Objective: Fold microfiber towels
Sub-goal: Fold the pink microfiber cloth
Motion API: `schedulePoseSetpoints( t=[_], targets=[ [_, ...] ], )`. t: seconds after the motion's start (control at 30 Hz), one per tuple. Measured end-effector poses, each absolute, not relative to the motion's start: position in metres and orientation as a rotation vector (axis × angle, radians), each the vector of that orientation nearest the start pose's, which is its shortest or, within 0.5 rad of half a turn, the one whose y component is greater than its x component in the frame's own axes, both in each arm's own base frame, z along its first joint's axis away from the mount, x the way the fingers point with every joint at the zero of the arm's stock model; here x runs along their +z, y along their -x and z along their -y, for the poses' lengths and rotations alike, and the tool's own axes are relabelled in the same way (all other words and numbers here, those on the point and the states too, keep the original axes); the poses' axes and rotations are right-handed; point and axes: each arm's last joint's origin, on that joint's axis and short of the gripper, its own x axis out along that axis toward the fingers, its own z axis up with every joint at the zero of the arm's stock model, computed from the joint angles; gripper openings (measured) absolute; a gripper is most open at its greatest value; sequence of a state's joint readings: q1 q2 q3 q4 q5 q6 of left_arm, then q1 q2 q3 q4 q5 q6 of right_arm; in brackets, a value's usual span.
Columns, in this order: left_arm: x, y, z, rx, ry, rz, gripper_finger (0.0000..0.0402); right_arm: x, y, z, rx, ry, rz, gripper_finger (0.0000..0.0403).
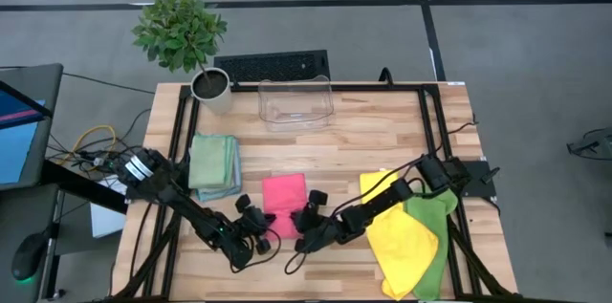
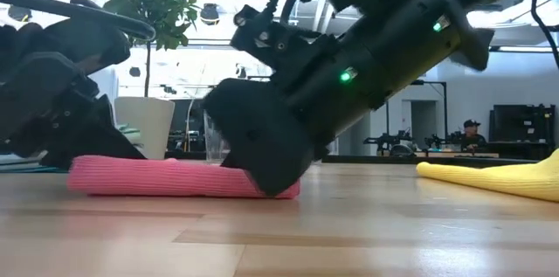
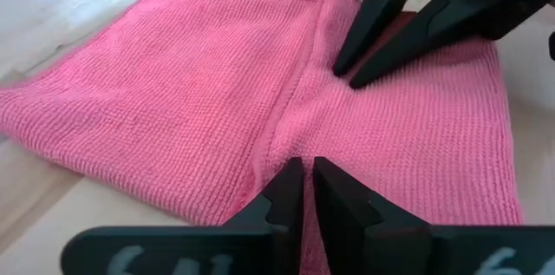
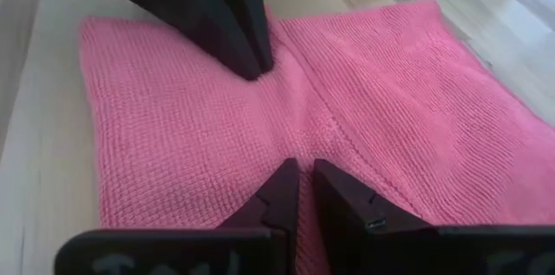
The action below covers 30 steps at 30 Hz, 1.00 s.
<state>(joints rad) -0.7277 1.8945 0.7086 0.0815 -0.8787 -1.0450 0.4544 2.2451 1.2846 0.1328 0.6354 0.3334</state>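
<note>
A folded pink towel [image 1: 284, 191] lies flat on the wooden table [image 1: 382, 140], near its front middle. My left gripper [image 1: 259, 230] is shut, and its tips rest on the towel at the near left. From the right, my right gripper [image 1: 306, 230] comes down onto the towel at the near right, with its fingers closed on the cloth. A raised edge of the top layer [image 3: 305, 58] runs between the two grippers. At the left sits a stack of folded green and blue towels [image 1: 213, 163]. Loose yellow [image 1: 400, 231] and lime green [image 1: 432, 209] towels lie at the right. My left gripper presses its shut fingertips [image 3: 290, 180] down on the pink towel's top layer, close to its near edge [image 3: 260, 158]. It slants down from the near left. Creases in the cloth run toward the tips, and the towel stays flat on the table. My right gripper has its fingertips [image 3: 345, 74] on the top layer beside the raised edge [image 3: 323, 45], slanting down from the near right. A small ridge of cloth [image 4: 304, 155] shows between the tips. One layer or several, I cannot tell. The towel lies flat.
A clear plastic bin [image 1: 296, 102] stands at the far middle, with a potted plant [image 1: 210, 85] to its left at the far left corner. A keyboard [image 1: 273, 64] lies beyond the far edge. Bare wood shows between the bin and the pink towel.
</note>
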Motion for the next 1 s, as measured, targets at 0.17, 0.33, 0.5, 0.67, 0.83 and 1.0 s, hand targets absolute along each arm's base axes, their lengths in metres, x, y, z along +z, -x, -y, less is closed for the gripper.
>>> schedulePoseSetpoints(
  t=[0.17, 0.33, 0.5, 0.67, 0.83, 1.0],
  targets=[
    [0.073, -0.231, 0.177, 0.485, 0.188, -0.575, 0.0024, 0.091, -0.392, -0.179, -0.308, 0.149, -0.675, 0.0065],
    [0.073, -0.231, 0.177, 0.484, 0.185, -0.576, 0.0024, 0.103, -0.397, -0.185, -0.313, 0.169, -0.559, 0.0065],
    [0.072, -0.231, 0.177, 0.487, 0.178, -0.573, 0.0024, 0.098, -0.401, -0.176, -0.331, 0.176, -0.574, 0.0065],
    [0.072, -0.231, 0.176, 0.488, 0.171, -0.574, 0.0024, 0.082, -0.389, -0.161, -0.421, 0.16, -0.704, 0.0065],
    [0.072, -0.231, 0.176, 0.49, 0.176, -0.571, 0.0024, 0.074, -0.374, -0.168, -0.437, 0.122, -0.7, 0.0065],
    [0.074, -0.234, 0.177, 0.477, 0.184, -0.548, 0.0024, 0.097, -0.364, -0.19, -0.463, 0.223, -0.621, 0.0065]
  ],
)
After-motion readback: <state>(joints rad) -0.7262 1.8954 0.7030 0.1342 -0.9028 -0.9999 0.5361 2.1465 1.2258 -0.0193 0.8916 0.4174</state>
